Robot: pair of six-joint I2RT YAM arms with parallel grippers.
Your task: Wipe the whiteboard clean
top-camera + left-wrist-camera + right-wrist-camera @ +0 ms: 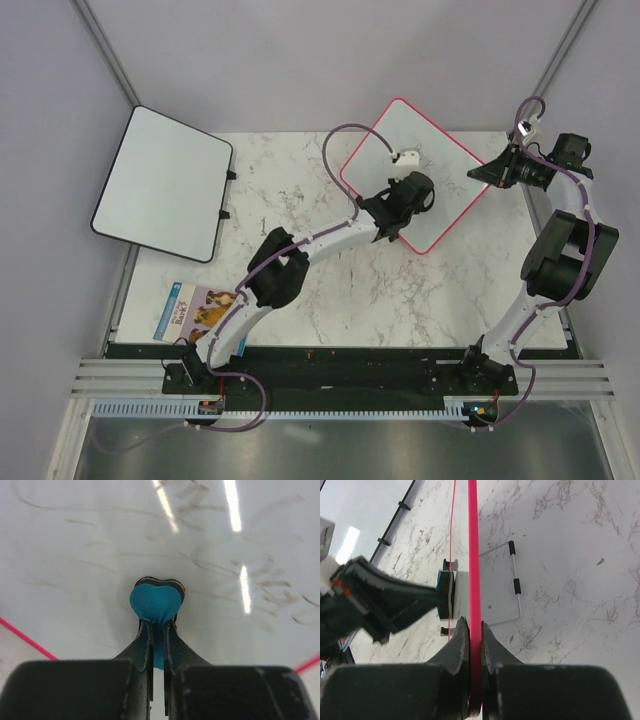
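Note:
The whiteboard, white with a pink frame, stands tilted at the back middle of the table. Faint grey scribbles show on its face in the left wrist view. My left gripper is shut on a blue eraser whose pad presses against the board. My right gripper is shut on the board's pink edge at its right corner. In the right wrist view the eraser and the left fingers sit against the board's face.
A second white board with a black frame lies at the back left, overhanging the table. A small picture booklet lies at the front left. A wire stand props the board from behind. The small white object above the board is my left wrist camera.

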